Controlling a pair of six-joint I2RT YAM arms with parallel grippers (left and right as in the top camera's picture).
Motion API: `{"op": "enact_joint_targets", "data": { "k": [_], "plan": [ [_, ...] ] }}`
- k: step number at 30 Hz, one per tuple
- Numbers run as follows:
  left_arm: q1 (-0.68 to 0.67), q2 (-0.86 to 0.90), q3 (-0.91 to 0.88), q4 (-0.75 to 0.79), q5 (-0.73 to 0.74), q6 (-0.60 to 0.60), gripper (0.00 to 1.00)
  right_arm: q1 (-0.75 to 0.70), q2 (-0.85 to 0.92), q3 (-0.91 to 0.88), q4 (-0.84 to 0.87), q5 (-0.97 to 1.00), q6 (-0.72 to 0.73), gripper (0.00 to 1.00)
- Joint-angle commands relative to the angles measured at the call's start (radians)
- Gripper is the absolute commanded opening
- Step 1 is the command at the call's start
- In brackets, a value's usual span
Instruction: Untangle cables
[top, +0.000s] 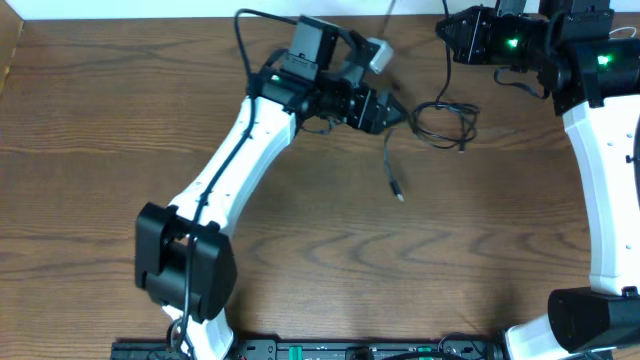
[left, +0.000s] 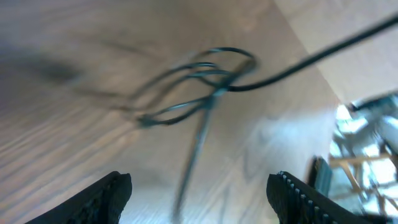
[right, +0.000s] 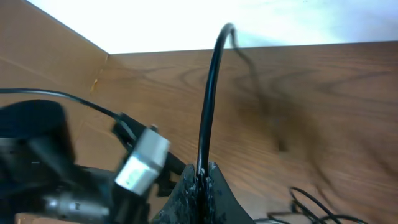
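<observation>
At the far middle of the brown wood-grain bench (top: 120, 110): a thin black cord (top: 445, 122), gathered into a loose bundle of overlapping loops hanging above the wood. From the left of that bundle, one free tail trailing toward the near edge and ending in a small plug (top: 399, 196), pale at the tip. From the top of the bundle, another stretch running almost straight to the right pincer (top: 445, 30) near the far edge.

Right pincer: pressed together on the cord, plain through the right wrist camera, with the strand (right: 208, 106) coming out of the closed tips and bending away at its far end. Low in the right corner of that same view, a glimpse of the loops hanging above the bench.

Left pincer (top: 395, 112): spread wide apart, gripping nothing. Just beside the bundle on its left, tips pointed toward the loops; touching or apart, impossible to tell from overhead. Through the left wrist camera, two dark fingers (left: 112, 193) at the bottom corners, well apart, and beyond them the blurred loops, with one strand leaving toward the upper right and the tail reaching down toward the gap between the fingers.

White-and-black left arm (top: 235, 160): stretched diagonally across the bench from the near left toward the cord.
</observation>
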Motion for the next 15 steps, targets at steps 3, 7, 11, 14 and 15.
{"op": "enact_joint_targets", "data": {
  "k": [3,7,11,14,15],
  "plan": [
    [-0.026,0.064,-0.01,0.003,0.101,0.103,0.75,-0.002,-0.006,-0.001,0.0,-0.025,0.012,0.01],
    [-0.028,0.125,-0.01,0.013,0.094,0.104,0.55,-0.002,-0.006,-0.001,-0.002,-0.025,0.01,0.01],
    [-0.012,0.159,-0.01,0.012,0.093,0.104,0.08,-0.011,-0.006,-0.001,0.0,-0.025,0.008,0.01],
    [0.019,0.162,-0.01,0.012,0.074,0.098,0.08,-0.051,-0.008,-0.001,0.0,-0.048,0.009,0.01],
    [0.034,0.162,-0.01,0.011,0.047,0.084,0.08,-0.076,-0.008,-0.001,0.0,-0.068,0.009,0.01]
  ]
}}
